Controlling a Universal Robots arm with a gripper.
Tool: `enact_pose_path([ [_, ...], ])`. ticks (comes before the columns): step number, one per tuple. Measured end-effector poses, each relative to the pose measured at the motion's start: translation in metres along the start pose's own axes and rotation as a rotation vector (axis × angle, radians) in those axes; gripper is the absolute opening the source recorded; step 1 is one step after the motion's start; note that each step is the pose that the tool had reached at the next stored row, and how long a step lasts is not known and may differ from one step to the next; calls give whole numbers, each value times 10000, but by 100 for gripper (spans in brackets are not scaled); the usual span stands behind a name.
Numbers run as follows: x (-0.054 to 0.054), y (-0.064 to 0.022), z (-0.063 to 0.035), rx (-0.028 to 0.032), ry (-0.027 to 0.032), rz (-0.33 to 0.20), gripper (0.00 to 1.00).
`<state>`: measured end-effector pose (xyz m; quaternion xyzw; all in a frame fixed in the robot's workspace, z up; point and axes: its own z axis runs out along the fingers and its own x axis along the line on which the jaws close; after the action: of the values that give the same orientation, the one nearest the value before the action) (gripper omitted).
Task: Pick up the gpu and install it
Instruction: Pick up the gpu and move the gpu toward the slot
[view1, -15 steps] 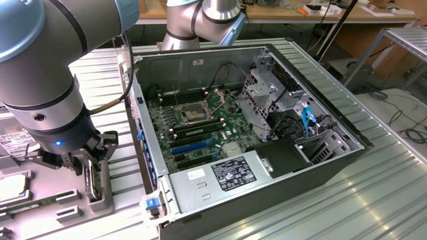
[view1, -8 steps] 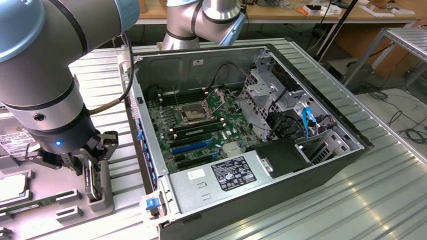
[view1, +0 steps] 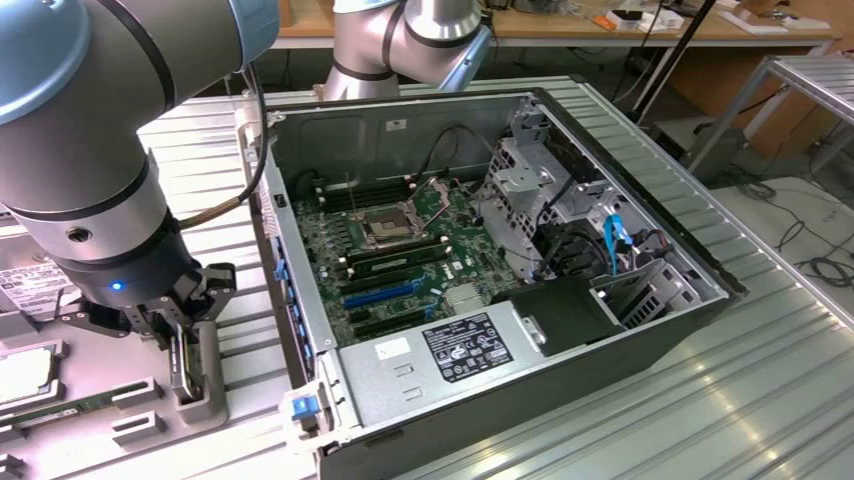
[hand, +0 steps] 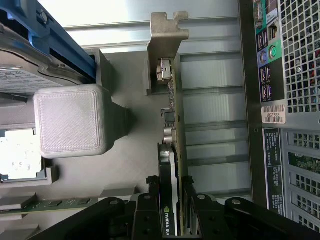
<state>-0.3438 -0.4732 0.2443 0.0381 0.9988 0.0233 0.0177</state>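
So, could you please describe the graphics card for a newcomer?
Beside the open computer case, on the exterior view's left, lies a grey parts tray. The graphics card stands on edge there, right under the gripper. Unlike the flat green memory stick nearby, it is black with a silver end bracket.

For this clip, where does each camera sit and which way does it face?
Exterior view: high off the arm, looking down into the open computer case; arm and gripper show at that view's left.
Wrist view: on the wrist, looking down past the gripper at the gpu standing on edge in its grey holder.
Shared: gripper, holder, case.
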Motion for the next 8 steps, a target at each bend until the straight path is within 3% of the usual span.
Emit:
enact_pose_path([
  [8,0,0,0,0,0,0,27],
])
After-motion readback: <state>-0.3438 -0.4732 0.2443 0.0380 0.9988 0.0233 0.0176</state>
